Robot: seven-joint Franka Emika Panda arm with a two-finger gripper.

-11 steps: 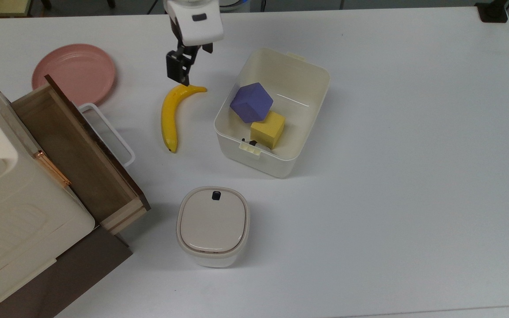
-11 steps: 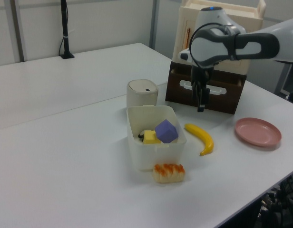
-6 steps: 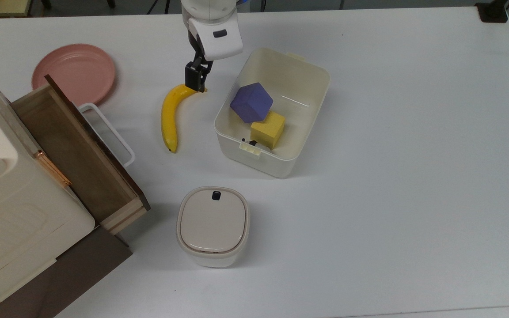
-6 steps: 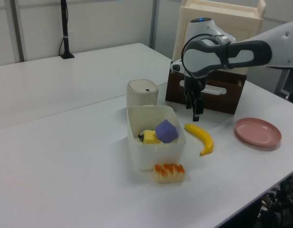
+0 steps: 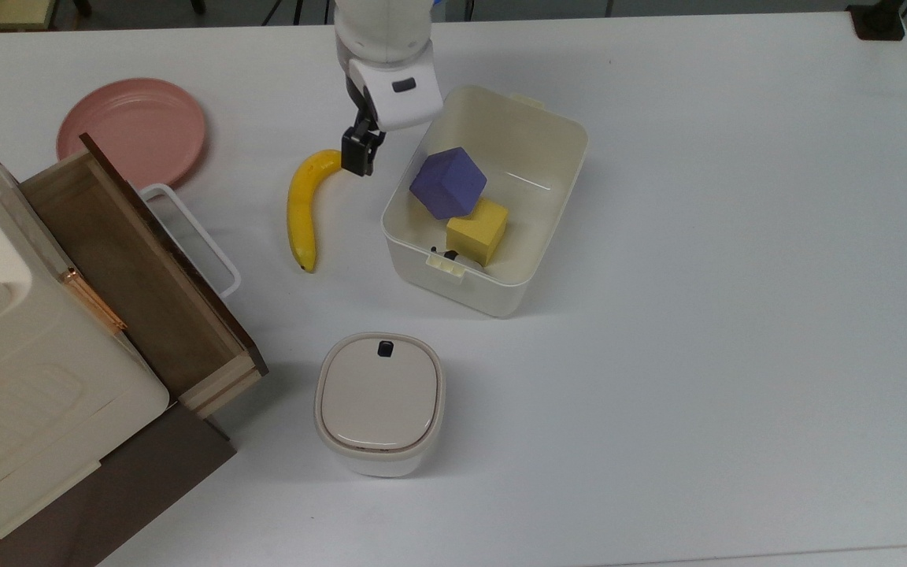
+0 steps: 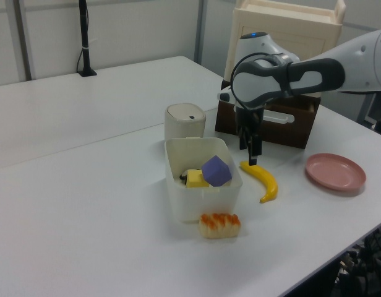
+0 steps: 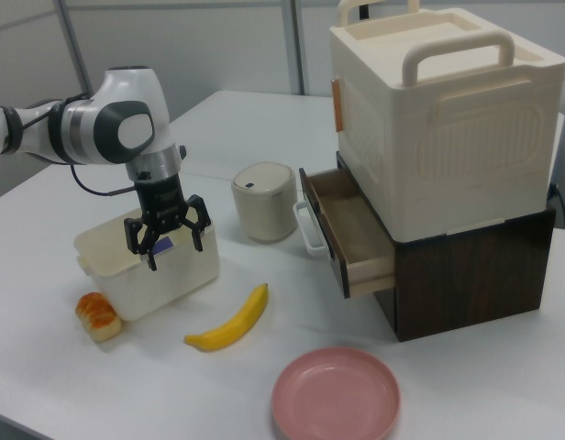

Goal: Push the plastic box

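In the left view, a bread roll (image 6: 219, 224) lies nearest, just beside the near wall of the box (image 6: 201, 197). The box stands about mid-table and holds a purple cube (image 6: 216, 171) and a yellow cube (image 6: 195, 179). To the left view's right of the box lies a banana (image 6: 261, 179), and further right a pink plate (image 6: 335, 172). The gripper (image 7: 166, 242) hangs well above the table between the box and the banana's near end, near the box's side wall; in the right view its fingers (image 7: 141, 240) are spread apart and grasp nothing. Behind the box stands a lidded container (image 6: 185, 120), and far right a cabinet (image 6: 287, 37) with an open drawer (image 6: 269, 120).
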